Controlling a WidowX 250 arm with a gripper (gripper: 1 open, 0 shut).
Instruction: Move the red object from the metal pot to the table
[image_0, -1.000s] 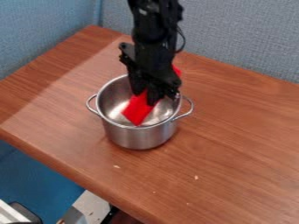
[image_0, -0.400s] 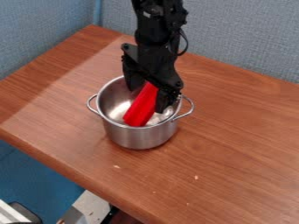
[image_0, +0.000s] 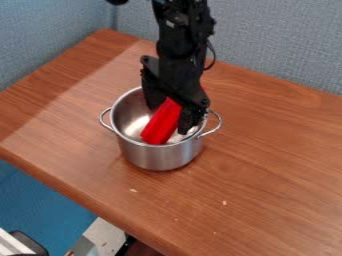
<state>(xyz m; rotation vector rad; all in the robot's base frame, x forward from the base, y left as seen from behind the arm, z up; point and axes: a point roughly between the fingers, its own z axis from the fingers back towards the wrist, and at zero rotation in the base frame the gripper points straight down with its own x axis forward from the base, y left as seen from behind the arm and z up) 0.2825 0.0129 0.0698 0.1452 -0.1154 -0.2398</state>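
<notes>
Camera view, looking down across the bench (image_0: 60, 95): a black robot arm reaches steeply down into a steel pot (image_0: 158, 150) standing near the middle of the wood-grain top. Its pincer (image_0: 174, 102) hangs spread at the pot's mouth, straddling the upper end of the red bar (image_0: 162, 123), which leans tilted inside the pot, lower end toward the bottom, upper end up by the far right rim. Whether the fingers touch the bar cannot be told from here; they do not appear to pinch it.

The bar is not yet out, so the step in hand looks like taking hold. A sound grip would likely mean closing squarely across the bar's narrow sides near its upper end, then lifting straight up until the lower end clears the rim before carrying it sideways to bare wood.

Obstacles are few. The pot's wall and its two small loop handles (image_0: 106, 118) sit close around the pincer and could be caught, dragging the light pot along. A blue wall (image_0: 54, 30) backs the scene; open bench lies left and near.
</notes>
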